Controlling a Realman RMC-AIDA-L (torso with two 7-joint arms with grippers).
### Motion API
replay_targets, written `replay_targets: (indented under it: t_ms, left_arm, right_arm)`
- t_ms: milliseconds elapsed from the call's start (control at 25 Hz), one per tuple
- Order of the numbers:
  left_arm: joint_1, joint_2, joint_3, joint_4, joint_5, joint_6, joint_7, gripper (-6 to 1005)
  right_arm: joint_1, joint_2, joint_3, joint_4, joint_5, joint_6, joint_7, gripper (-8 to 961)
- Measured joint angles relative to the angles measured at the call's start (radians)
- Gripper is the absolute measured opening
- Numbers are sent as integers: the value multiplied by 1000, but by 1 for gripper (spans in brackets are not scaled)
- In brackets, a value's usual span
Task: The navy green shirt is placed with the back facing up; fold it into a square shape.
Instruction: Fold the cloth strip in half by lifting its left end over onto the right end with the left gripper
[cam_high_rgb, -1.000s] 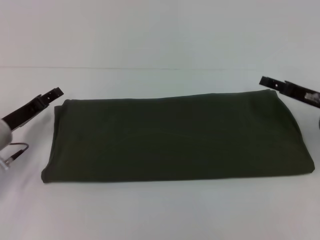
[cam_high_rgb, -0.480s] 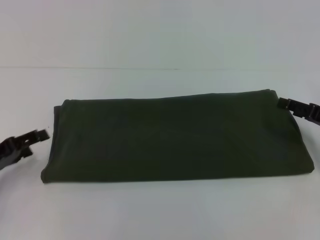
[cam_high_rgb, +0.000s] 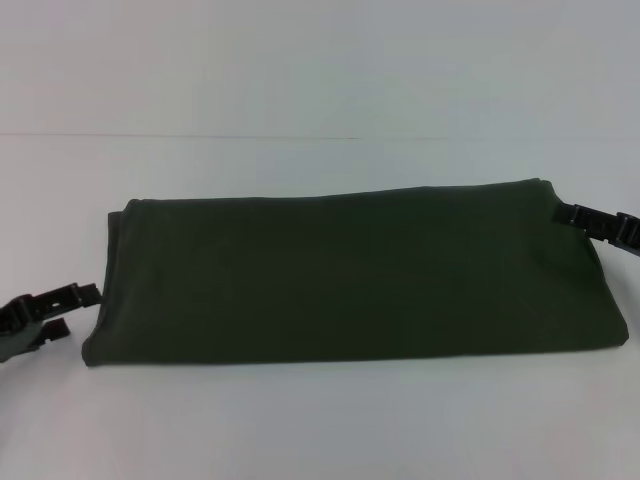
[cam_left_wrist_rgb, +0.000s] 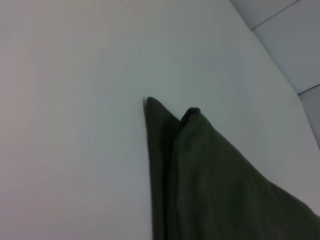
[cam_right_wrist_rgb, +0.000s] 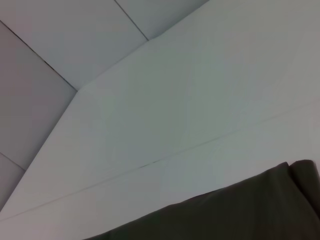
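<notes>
Your white table (cam_high_rgb: 320, 430) fills the scene, and the navy green shirt (cam_high_rgb: 350, 275) lies flat across the middle of it. It is already folded into a long band running from the robot's left to its right, much wider than it is deep, with the near edge straight and the far edge rising a little toward the right. In the left wrist view you see the shirt's left end (cam_left_wrist_rgb: 200, 175) as stacked layers coming to a corner on the bare table, one fold lapping over another. In the right wrist view only its far right corner (cam_right_wrist_rgb: 240, 210) shows, lying flat against the tabletop.

Your left gripper (cam_high_rgb: 62, 312) sits low at the shirt's near left corner, just beside the folded edge. Its two fingers are apart, one above the other, with a clear gap between them and nothing in that gap. Whether the upper fingertip touches the cloth, you cannot tell.

Your right gripper (cam_high_rgb: 585, 220) is at the far right corner, its tip lying over the shirt's edge. Only one dark bar of it shows in the head view, so you cannot tell whether its fingers are apart or together.
</notes>
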Motion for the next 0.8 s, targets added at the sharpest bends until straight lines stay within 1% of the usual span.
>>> replay_targets:
  t_ms: [280,640,800]
  left_arm:
    - [-13,-1,46,-17,47,-59,6,897]
    - [-21,1,49,-34,49,-59,10,896]
    - [-28,4,28,-35,7,-86,13,896]
  right_arm:
    - [0,1,0,0,-1,0,0,865]
    - [0,2,0,0,-1,-1,-1,864]
    - [0,4,0,0,0,3,-5,864]
